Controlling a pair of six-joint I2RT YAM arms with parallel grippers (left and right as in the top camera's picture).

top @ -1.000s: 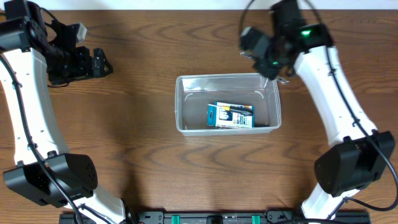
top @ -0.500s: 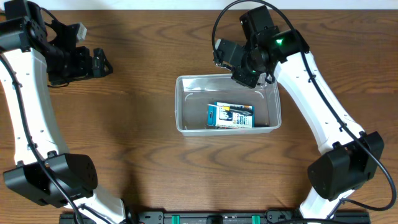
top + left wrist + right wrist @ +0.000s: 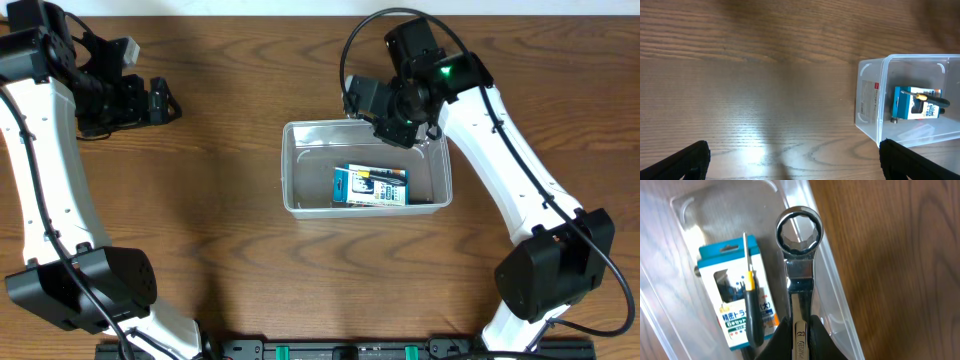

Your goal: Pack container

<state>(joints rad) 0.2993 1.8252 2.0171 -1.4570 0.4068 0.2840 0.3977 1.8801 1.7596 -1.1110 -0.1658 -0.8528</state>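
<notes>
The right gripper [image 3: 799,330] is clenched on the shank of a steel wrench [image 3: 799,255]; its two fingers pinch the flat bar from either side, and the ring end points away from the wrist; in the right wrist view that ring sits over the sloping side wall of the container [image 3: 840,305], though whether metal touches plastic cannot be told. Beside the wrench, on the tub's floor, lies a blue-and-white box [image 3: 730,317], with a slim screwdriver [image 3: 751,310] with a black and yellow handle resting across it.

From overhead, the right gripper [image 3: 398,118] hangs above the far rim of the container [image 3: 290,170], towards its right-hand back corner; the tub stands near the middle of the wooden table [image 3: 220,240], with the box [image 3: 370,186] flat inside it.

The left gripper [image 3: 160,100] is well apart from the tub, over bare wood at the far left; it is released, its fingers [image 3: 687,157] spread wide in the left wrist view, holding nothing.
</notes>
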